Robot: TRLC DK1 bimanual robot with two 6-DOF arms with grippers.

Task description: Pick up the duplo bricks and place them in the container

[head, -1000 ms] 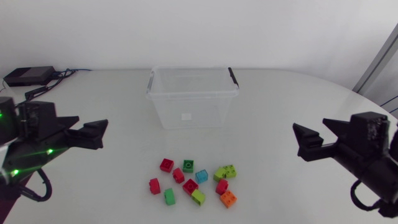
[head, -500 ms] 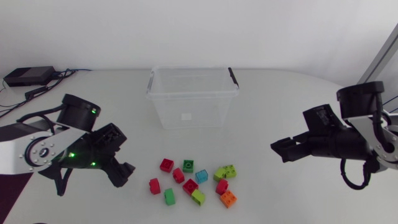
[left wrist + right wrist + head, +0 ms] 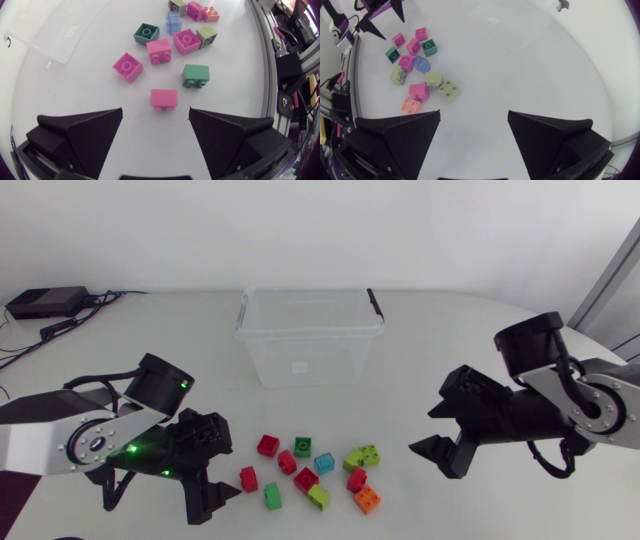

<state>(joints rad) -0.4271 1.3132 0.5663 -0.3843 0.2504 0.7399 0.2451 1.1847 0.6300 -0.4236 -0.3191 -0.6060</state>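
Duplo bricks (image 3: 306, 480) are lying in a loose cluster on the white table (image 3: 470, 340) in the head view, well in front of the clear container (image 3: 310, 335), which is standing upright toward the far side. The left gripper (image 3: 220, 465) is hanging low just beside the cluster's left end, its fingers spread wide and holding nothing, with a red brick (image 3: 248, 479) sitting just off its tips. The right gripper (image 3: 432, 430) is hovering to the right of the cluster, likewise spread wide and empty (a strip of bare table is separating it from the bricks).

From the left wrist view, the left gripper (image 3: 155, 115) is gaping, and the red brick (image 3: 164, 99) is lying just ahead of the gap, touching neither finger. A green brick (image 3: 196, 75) is sitting near it, with the others beyond.

From the right wrist view, the right gripper (image 3: 474, 114) is standing open over bare table. A lime double brick (image 3: 449, 90) and an orange brick (image 3: 411, 105) are lying nearest ahead of it, off to one side, and the container (image 3: 500, 22) is showing farther off.
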